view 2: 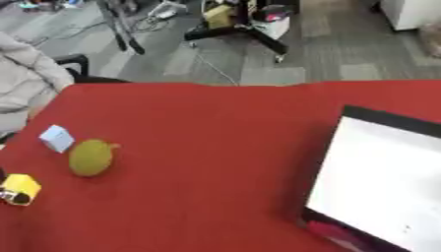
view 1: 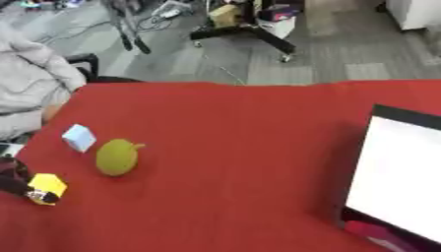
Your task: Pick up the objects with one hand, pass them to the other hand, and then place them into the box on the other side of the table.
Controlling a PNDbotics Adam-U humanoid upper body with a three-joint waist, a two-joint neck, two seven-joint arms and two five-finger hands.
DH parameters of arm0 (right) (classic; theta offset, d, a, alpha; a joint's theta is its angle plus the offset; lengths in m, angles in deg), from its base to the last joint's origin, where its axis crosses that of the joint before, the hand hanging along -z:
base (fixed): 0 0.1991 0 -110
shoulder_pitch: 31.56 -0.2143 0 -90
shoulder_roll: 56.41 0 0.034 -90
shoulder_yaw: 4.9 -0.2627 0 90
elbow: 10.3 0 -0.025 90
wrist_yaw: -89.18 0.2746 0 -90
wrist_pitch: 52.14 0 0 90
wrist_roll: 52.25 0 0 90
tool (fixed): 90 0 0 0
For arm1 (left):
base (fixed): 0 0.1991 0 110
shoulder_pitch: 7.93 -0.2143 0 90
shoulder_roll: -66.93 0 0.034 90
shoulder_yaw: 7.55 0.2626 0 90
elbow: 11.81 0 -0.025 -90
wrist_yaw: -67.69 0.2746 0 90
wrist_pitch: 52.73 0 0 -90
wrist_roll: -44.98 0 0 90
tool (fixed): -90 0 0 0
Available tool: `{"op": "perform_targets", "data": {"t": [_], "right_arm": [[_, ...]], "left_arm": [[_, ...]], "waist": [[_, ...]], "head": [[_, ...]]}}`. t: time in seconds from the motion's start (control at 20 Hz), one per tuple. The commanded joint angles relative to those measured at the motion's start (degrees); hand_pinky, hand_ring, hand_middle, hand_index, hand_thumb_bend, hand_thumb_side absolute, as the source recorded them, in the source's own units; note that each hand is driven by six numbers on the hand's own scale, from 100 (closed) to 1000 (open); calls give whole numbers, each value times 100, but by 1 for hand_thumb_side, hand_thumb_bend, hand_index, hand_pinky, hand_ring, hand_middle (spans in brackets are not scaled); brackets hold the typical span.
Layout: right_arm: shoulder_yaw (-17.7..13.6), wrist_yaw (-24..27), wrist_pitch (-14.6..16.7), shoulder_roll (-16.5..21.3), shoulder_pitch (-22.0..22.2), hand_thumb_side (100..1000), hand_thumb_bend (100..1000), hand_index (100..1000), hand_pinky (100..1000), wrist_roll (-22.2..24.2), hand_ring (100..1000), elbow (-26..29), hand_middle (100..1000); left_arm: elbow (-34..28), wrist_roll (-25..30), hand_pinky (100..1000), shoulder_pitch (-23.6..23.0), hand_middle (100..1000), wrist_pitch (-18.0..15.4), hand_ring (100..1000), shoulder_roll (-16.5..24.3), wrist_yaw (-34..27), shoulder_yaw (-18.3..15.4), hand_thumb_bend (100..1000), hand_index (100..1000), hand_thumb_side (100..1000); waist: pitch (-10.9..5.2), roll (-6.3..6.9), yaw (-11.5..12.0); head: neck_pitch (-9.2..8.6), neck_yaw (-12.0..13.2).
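Note:
On the red tablecloth at the left lie a pale blue cube (view 1: 78, 137) and a yellow-green pear-shaped fruit (view 1: 117, 156), side by side. Nearer the left edge is a yellow cube (view 1: 47, 187). My left hand (view 1: 12, 178) comes in from the left edge, mostly cut off; its dark fingers (view 1: 41, 198) lie against the yellow cube's side and lower front, pinching it. The box (view 1: 405, 118), white inside with a black rim, stands at the right edge of the table. My right hand shows in neither view.
A pink-red shape (view 1: 379, 237) shows under the box's near corner. A person in a pale jacket (view 1: 26, 83) sits beyond the table's far left corner. Equipment stands on the grey floor behind the table.

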Motion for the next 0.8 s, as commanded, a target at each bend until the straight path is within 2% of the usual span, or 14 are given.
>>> {"op": "perform_targets", "data": {"t": [0.05,0.25,0.45,0.65,0.75,0.8], "right_arm": [[-66,-37,-9,81,-14,426,238,1000,1000,5,1000,111,1000],[-68,-46,-6,83,-23,427,235,1000,1000,17,1000,109,1000],[-72,-52,1,79,-23,429,233,1000,1000,29,1000,103,1000],[-80,-57,10,72,-10,430,230,1000,1000,39,1000,92,1000],[-84,-60,0,63,-1,431,229,1000,1000,46,1000,87,1000],[-86,-63,-6,59,1,431,227,1000,1000,49,1000,88,1000]], "left_arm": [[11,-21,913,96,838,40,936,150,72,-39,1000,751,632],[44,-53,909,135,842,96,936,83,45,-41,1000,731,640],[62,-91,906,165,840,154,937,30,13,-24,854,706,645],[89,-115,905,190,835,199,937,-11,-83,-22,666,675,654],[92,-97,903,216,831,198,935,-17,-138,-10,655,665,609],[93,-73,900,225,826,189,933,-16,-163,-4,637,657,552]], "waist": [[-3,60,-3],[15,65,-6],[30,63,-11],[27,57,-8],[16,58,2],[10,58,5]], "head": [[-24,31],[-27,35],[-29,42],[-18,29],[-11,25],[-9,21]]}}
